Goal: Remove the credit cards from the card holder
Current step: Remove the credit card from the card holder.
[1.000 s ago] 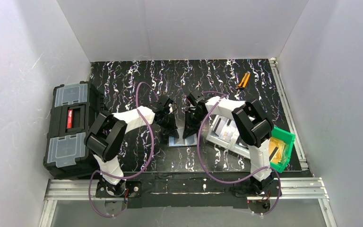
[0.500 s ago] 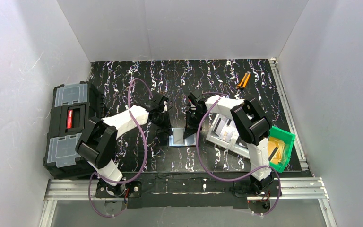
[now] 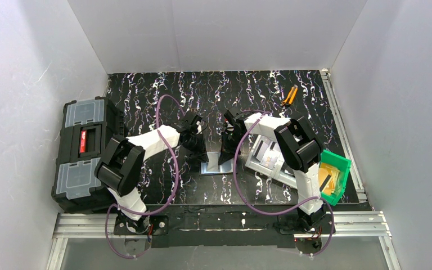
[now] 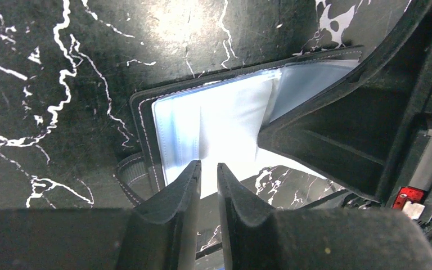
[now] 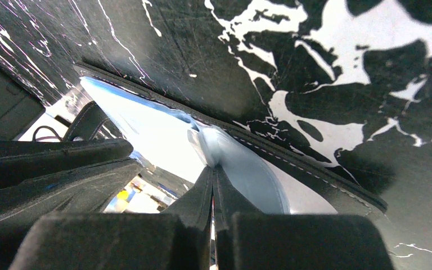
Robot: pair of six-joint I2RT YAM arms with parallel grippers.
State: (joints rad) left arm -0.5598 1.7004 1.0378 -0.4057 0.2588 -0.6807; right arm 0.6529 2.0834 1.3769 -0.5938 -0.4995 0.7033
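The card holder (image 3: 214,165) lies open on the black marbled table between my two grippers, its glossy blue-grey pockets facing up (image 4: 214,126). My left gripper (image 3: 199,157) is nearly shut with a thin empty gap, its tips (image 4: 208,169) over the holder's near edge. My right gripper (image 3: 225,155) is shut, pinching a blue-grey inner leaf (image 5: 242,163) of the holder. No credit card shows in the pockets. A pale flat card-like piece (image 3: 267,156) lies in the grey bin and an orange-tan one (image 3: 331,175) in the green bin.
A big black toolbox (image 3: 84,152) stands at the left edge. The grey bin (image 3: 278,171) and green bin (image 3: 340,163) sit at the right. A small orange-handled tool (image 3: 288,95) lies at the back right. White walls enclose the table.
My left gripper pulled back and left from the holder, then came back to its left edge. My right gripper stayed on the holder's right side.
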